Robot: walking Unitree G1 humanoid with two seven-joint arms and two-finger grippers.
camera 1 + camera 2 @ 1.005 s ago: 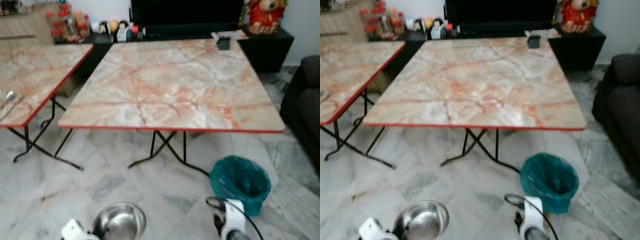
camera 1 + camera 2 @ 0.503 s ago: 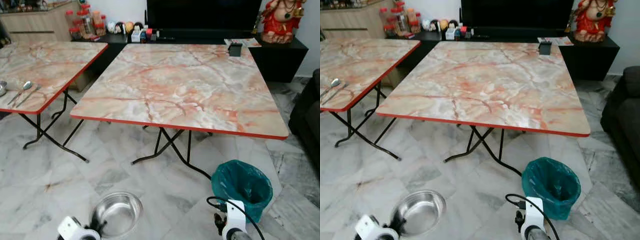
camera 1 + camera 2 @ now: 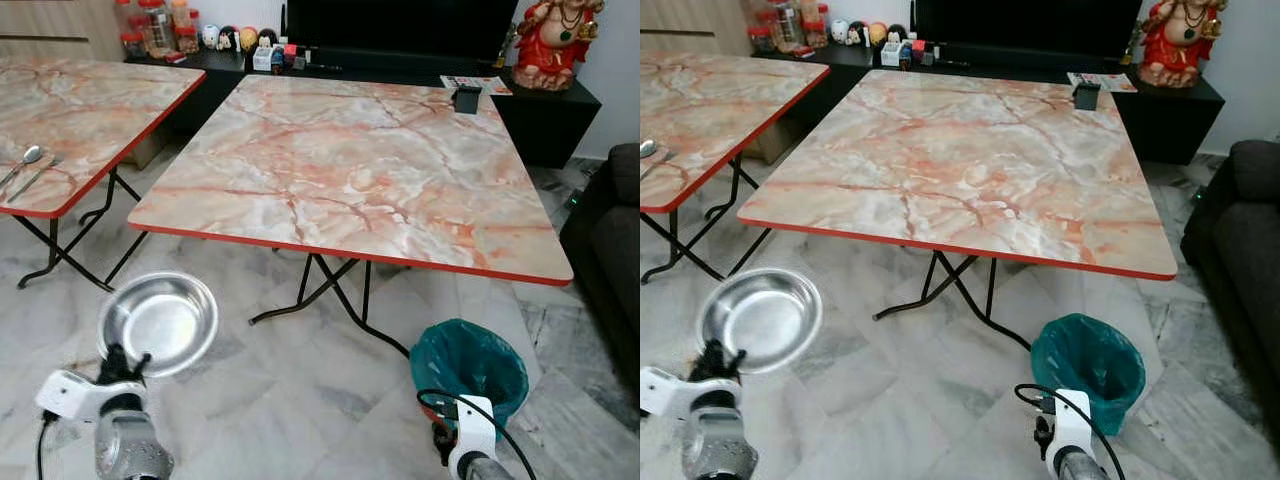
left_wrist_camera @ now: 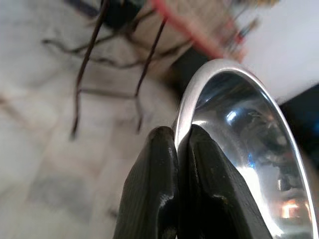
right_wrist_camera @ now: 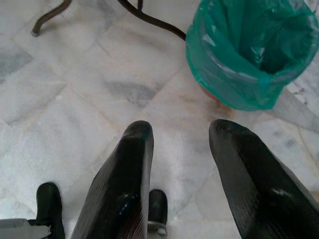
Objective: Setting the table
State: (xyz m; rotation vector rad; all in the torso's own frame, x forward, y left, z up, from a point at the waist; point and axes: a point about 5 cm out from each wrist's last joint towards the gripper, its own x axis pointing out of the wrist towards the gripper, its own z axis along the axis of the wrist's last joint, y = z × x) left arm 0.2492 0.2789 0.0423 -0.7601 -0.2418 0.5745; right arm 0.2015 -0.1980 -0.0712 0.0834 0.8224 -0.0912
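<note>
Your left gripper (image 4: 175, 144) has its two black fingers (image 4: 149, 194) pressed together on the rim of the steel bowl (image 3: 158, 322), pinching the thin metal edge between the pads. You hold the bowl out ahead of that gripper, tilted so its shiny inside faces up and toward the camera, raised above the marble floor (image 3: 270, 400) and touching nothing else. Ahead of the bowl and to its right stands the large marble-patterned table (image 3: 360, 170) with a red edge and black folding legs; the bowl hangs in front of the near edge of that table, short of it and about level with the top. On the far right corner of that table sits a small dark holder (image 3: 466, 99). To the left of your left gripper is a second table (image 3: 80, 100) of the same pattern, and a spoon and fork (image 3: 25, 170) lie near its front edge. Beyond both tables runs a low black cabinet (image 3: 400, 70) with small jars and figurines on it, and a red statue (image 3: 558, 40) at its right end.

Your right gripper (image 5: 179, 144) hangs low with its fingers spread apart, holding nothing. Just ahead of it on the floor is a bin lined with a green bag (image 5: 251, 50). Right of that, a dark sofa (image 3: 610, 250) stands.
</note>
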